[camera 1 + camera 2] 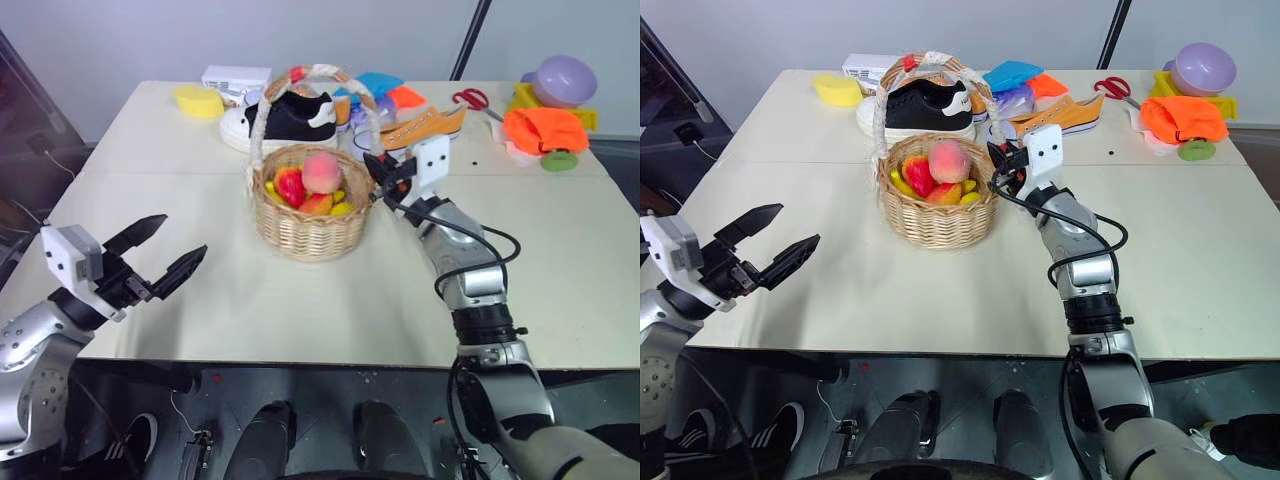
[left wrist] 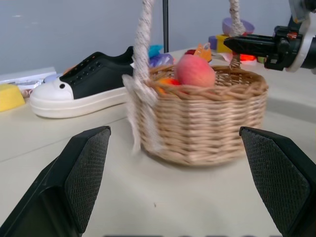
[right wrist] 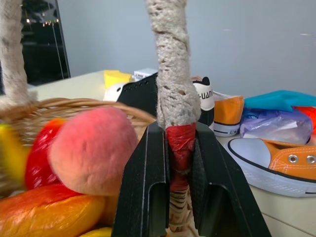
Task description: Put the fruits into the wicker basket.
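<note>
Two fruits: round pink-red toy peach [image 1: 321, 172] and oval red-orange toy mango [image 1: 316, 204], both inside the basket; peach on top, mango below it.
Other contents: red item [image 1: 291, 186] and yellow pieces [image 1: 342, 209] beside the fruits; identity cannot be told.
Basket: round light-tan woven wicker basket [image 1: 310, 235] with arched handle wrapped in white and red, standing upright on the cream table [image 1: 300, 300], near its middle.
Right gripper [image 3: 180, 148]: two black fingers pressed together on the red-wrapped foot of the basket handle, at the rim on the robot's right.
Left gripper [image 1: 160, 254]: black fingers spread wide, holding nothing, above the table's near left edge, well apart from the basket, pointing toward it.
Behind basket: black-and-white sneaker [image 1: 285, 115], orange sneaker [image 1: 430, 125], yellow sponge [image 1: 199, 101].
Far right corner: orange cloth [image 1: 545, 130], purple bowl [image 1: 566, 80], red-handled scissors [image 1: 471, 99].
</note>
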